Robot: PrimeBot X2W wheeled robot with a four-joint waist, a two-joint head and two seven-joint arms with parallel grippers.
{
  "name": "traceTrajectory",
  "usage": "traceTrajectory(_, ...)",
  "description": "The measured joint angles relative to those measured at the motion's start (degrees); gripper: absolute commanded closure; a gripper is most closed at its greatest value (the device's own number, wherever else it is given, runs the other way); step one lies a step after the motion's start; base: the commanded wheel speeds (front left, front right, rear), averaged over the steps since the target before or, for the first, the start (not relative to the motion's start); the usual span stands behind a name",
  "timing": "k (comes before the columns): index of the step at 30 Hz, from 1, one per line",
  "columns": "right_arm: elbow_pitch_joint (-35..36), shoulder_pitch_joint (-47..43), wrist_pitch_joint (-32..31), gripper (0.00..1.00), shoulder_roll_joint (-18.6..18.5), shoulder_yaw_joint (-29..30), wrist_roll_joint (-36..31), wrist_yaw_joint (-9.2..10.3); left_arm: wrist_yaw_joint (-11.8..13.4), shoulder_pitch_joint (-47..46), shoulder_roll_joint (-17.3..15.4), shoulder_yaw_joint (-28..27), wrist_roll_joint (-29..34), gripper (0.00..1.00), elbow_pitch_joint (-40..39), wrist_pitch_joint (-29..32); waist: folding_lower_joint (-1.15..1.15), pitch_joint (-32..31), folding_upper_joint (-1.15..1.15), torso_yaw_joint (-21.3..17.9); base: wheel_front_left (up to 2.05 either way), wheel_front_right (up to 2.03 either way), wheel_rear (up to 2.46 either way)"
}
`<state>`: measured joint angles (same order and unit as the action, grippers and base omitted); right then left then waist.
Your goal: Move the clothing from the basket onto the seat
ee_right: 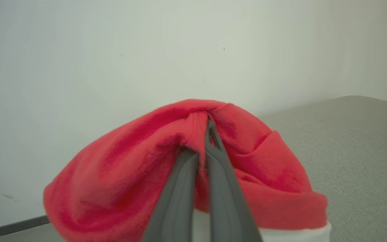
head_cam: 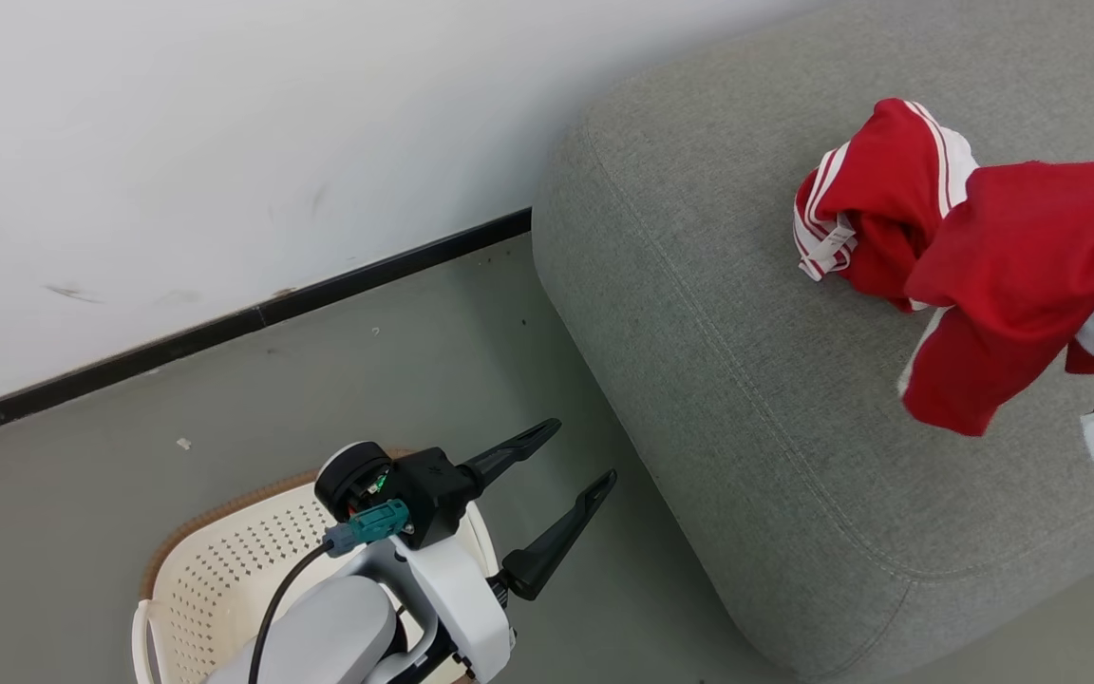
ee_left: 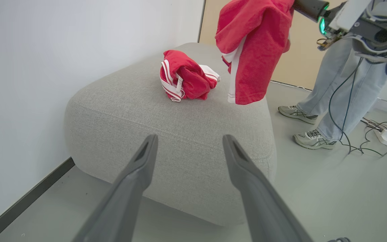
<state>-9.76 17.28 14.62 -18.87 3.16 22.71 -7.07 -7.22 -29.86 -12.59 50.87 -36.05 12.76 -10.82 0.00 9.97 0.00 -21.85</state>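
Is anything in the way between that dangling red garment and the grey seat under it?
Nothing visible. The dangling garment hangs over a bare patch of the seat; the other red garment lies crumpled to one side.

Seat (head_cam: 746,380): grey woven fabric, with a seam line of the same grey along its rounded edge.
Crumpled garment (head_cam: 875,204) on the seat: bright red, with thin white stripes and white trim.
Hanging garment (head_cam: 1012,275) above the seat: the same bright red, with one broad white stripe and a white hem.
Basket (head_cam: 224,579) on the floor beside the seat: cream-white, dotted with rows of small holes, with a brown woven-look rim.
Left gripper (head_cam: 585,451): black fingers and body; teal plug (head_cam: 371,525) behind.
Right gripper (ee_right: 203,148): dark grey fingers against the red.
Wall (head_cam: 224,142) behind the seat: white, with faint dark scuffs.
Skirting (head_cam: 224,328): black.
Floor (head_cam: 414,380) around the seat: dull grey-green.
Trousers (ee_left: 334,77) of the person beyond the seat: pale blue. Shoes (ee_left: 311,139) — grey and white.
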Motion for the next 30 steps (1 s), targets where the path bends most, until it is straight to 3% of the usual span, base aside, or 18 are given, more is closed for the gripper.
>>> traceTrajectory(22,-8.81,16.73,0.00,1.00,-8.73,2.48,3.07,-0.01,1.63,-0.32,-4.93,-1.49,0.86,0.00,-5.99,3.74,0.00,10.51,0.00,4.15,0.00,0.00,0.00)
traceTrajectory(30,-13.07,21.35,0.00,1.00,-9.78,3.48,3.12,-0.01,1.81,-1.51,-6.65,-2.23,0.88,0.00,-8.00,4.71,0.00,14.59,0.00,5.62,0.00,0.00,0.00)
